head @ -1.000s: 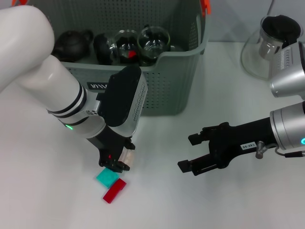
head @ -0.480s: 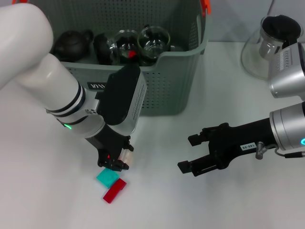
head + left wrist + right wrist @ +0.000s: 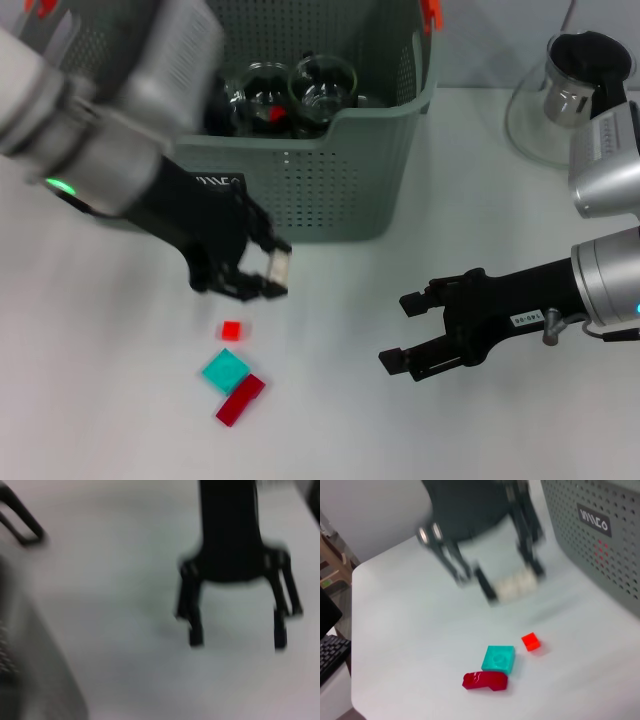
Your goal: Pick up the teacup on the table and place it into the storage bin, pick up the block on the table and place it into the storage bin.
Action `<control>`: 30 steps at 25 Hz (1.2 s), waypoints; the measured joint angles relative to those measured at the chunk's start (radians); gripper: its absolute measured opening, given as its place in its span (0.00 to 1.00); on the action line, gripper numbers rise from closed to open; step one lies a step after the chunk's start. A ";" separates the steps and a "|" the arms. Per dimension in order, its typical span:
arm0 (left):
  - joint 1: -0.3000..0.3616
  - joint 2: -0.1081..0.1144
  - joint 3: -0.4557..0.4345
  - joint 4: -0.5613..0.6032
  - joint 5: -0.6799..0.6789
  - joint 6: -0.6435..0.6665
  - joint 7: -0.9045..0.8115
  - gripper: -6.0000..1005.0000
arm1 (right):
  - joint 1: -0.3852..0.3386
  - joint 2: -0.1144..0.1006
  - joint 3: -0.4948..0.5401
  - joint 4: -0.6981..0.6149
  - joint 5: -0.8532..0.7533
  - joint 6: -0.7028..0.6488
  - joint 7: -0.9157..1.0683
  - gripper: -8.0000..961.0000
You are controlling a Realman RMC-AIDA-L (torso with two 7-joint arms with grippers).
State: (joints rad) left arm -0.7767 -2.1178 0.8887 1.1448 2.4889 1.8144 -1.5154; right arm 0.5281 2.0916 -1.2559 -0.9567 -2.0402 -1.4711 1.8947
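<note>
My left gripper [image 3: 262, 277] hangs above the table just in front of the storage bin [image 3: 330, 195], shut on a small cream block [image 3: 279, 268]. The right wrist view shows the same cream block [image 3: 517, 585] between the dark fingers, with the bin's labelled wall [image 3: 600, 540] beside it. Two glass teacups [image 3: 322, 84] sit inside the bin. On the table below lie a small red block [image 3: 231, 330], a teal block [image 3: 226, 371] and a dark red block [image 3: 240, 399]. My right gripper [image 3: 417, 333] hovers open to the right of the blocks, holding nothing.
A glass pot with a black lid [image 3: 577, 88] stands at the back right. Dark teapots share the bin with the cups. The left wrist view shows the right gripper [image 3: 235, 636] over bare white table.
My left arm has risen and swung back toward the bin with the cream block. A small red block now shows where the gripper was. The right gripper drifted slightly down.
</note>
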 joint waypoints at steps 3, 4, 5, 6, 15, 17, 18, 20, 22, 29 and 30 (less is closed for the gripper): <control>0.007 0.044 -0.158 0.028 -0.111 0.095 -0.006 0.48 | 0.000 -0.001 0.006 0.012 0.000 0.000 -0.014 0.98; 0.009 0.057 -0.202 0.031 -0.145 0.117 -0.014 0.48 | 0.000 -0.002 0.008 0.014 0.000 -0.001 -0.017 0.98; 0.013 0.075 -0.256 0.036 -0.180 0.135 -0.031 0.49 | 0.000 -0.003 0.010 0.016 0.000 -0.001 -0.018 0.98; 0.015 0.088 -0.298 0.041 -0.205 0.140 -0.048 0.49 | 0.000 -0.003 0.010 0.017 0.000 -0.002 -0.019 0.98; 0.009 0.125 -0.367 0.008 -0.236 -0.160 -0.236 0.52 | 0.005 -0.005 0.013 0.020 0.000 -0.003 -0.035 0.98; -0.003 0.125 -0.334 -0.043 -0.235 -0.271 -0.274 0.52 | 0.007 -0.005 0.013 0.020 0.000 -0.002 -0.035 0.98; -0.008 0.125 -0.317 -0.062 -0.235 -0.312 -0.288 0.53 | 0.009 -0.005 0.013 0.020 0.000 -0.002 -0.035 0.98; -0.016 0.126 -0.278 -0.095 -0.234 -0.385 -0.309 0.53 | 0.012 -0.005 0.014 0.020 0.000 -0.001 -0.036 0.98; -0.020 0.124 -0.231 -0.117 -0.225 -0.451 -0.324 0.54 | 0.014 -0.005 0.013 0.020 0.000 -0.001 -0.037 0.98; -0.023 0.112 -0.158 -0.158 -0.195 -0.613 -0.367 0.56 | 0.021 -0.005 0.013 0.020 0.000 0.000 -0.042 0.98; -0.023 0.112 -0.160 -0.157 -0.196 -0.617 -0.369 0.57 | 0.021 -0.005 0.013 0.020 0.000 0.000 -0.042 0.98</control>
State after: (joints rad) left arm -0.7995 -2.0062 0.7286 0.9874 2.2933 1.1971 -1.8842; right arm 0.5491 2.0862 -1.2424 -0.9372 -2.0402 -1.4712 1.8530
